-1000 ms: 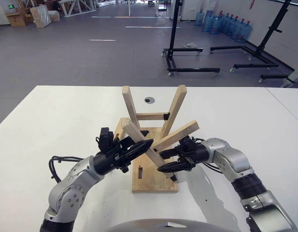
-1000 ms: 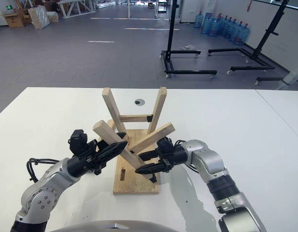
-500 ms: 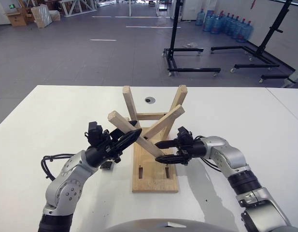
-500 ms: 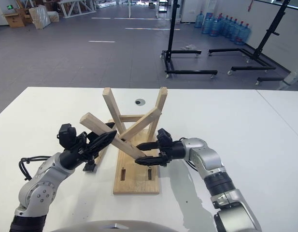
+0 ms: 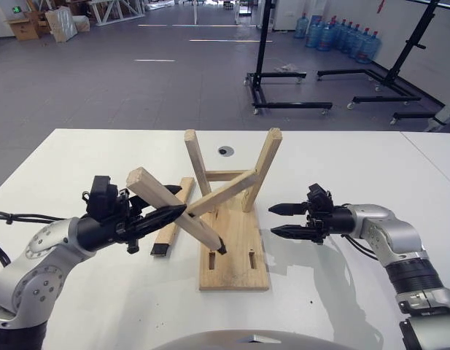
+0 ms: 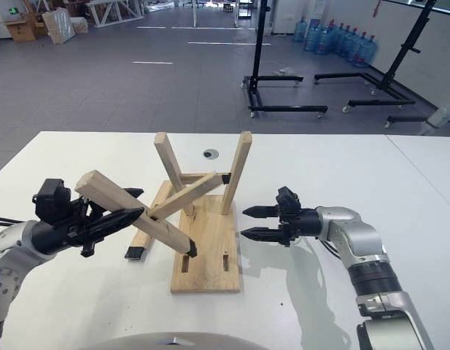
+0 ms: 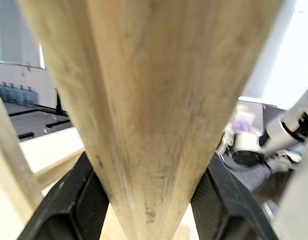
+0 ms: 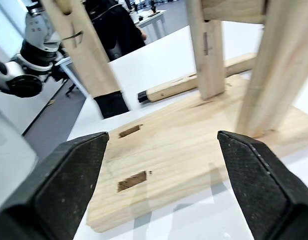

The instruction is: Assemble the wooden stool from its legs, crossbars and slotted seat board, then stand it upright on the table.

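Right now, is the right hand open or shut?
Open: the right hand is beside the seat board, its two fingers spread apart with nothing between them.

The whole surface (image 5: 79, 168) is overlooked forward and down by both head eyes, while the board (image 8: 168, 150) is seen near and low from the right wrist, a leg (image 7: 144, 100) nearer from the left.

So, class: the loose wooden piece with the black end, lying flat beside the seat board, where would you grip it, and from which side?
Probably grip the loose piece mid-length, from above, fingers across its narrow width: it lies flat on the table, and the seat board crowds its far end.
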Tool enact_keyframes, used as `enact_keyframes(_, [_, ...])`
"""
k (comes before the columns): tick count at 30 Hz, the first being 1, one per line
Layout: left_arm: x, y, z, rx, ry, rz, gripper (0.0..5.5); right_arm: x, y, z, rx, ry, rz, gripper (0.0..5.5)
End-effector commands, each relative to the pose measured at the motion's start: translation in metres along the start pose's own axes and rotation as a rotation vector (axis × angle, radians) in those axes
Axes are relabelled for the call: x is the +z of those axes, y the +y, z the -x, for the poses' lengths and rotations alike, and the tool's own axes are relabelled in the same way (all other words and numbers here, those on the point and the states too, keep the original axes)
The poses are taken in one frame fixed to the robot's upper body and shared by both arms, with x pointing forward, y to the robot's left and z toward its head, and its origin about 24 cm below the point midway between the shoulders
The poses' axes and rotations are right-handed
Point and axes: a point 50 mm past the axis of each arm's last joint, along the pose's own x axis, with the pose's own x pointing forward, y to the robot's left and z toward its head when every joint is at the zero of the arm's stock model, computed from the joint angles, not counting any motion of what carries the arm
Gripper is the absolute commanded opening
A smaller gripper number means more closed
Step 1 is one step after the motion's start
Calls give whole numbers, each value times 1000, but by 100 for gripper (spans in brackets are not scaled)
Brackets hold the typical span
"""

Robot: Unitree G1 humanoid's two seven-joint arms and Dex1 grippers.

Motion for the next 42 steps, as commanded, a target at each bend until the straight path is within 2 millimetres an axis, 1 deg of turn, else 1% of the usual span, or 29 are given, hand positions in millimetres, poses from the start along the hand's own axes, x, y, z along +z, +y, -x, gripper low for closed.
enact_keyframes(1, [5, 8, -3, -80, 102, -14, 204, 1, -5, 1, -39, 7, 17, 401])
enact_keyframes(5, [6, 19, -1, -116, 170, -7, 204, -4, -6, -1, -48, 19, 11, 401])
enact_keyframes(8, [2, 23, 0, -140, 202, 22, 204, -5, -7, -1, -53, 22, 9, 401])
enact_keyframes(12, [-6, 30, -11, -167, 183, 48, 204, -8, -10, 1, -76, 24, 2, 401])
enact_keyframes(14, [-9, 31, -15, -168, 183, 42, 204, -8, -12, 0, -78, 24, 1, 401])
enact_keyframes(17, [-5, 32, -20, -181, 176, 16, 204, -12, -14, 0, -83, 31, -5, 401])
enact_keyframes(23, [-9, 33, -23, -178, 310, -38, 204, -12, -15, -2, -88, 29, 5, 401])
enact_keyframes(27, [-17, 26, -26, -196, 395, -66, 204, -16, -11, -6, -67, 36, -5, 401])
enact_keyframes(29, [-24, 20, -27, -205, 449, -83, 204, -18, -9, -8, -59, 38, -9, 401])
enact_keyframes(31, [-30, 13, -28, -217, 467, -80, 204, -19, -8, -8, -48, 44, -15, 401])
enact_keyframes(36, [-57, -2, -26, -199, 582, -75, 204, -21, -6, -6, -51, 50, -23, 401])
enact_keyframes(40, [-66, -10, -25, -180, 600, -60, 204, -22, -5, -3, -49, 63, -33, 401])
enact_keyframes(41, [-66, -13, -25, -184, 593, -53, 241, -23, -5, -2, -53, 64, -34, 401])
enact_keyframes(42, [-64, -14, -25, -179, 586, -54, 255, -23, -5, -2, -56, 64, -34, 401])
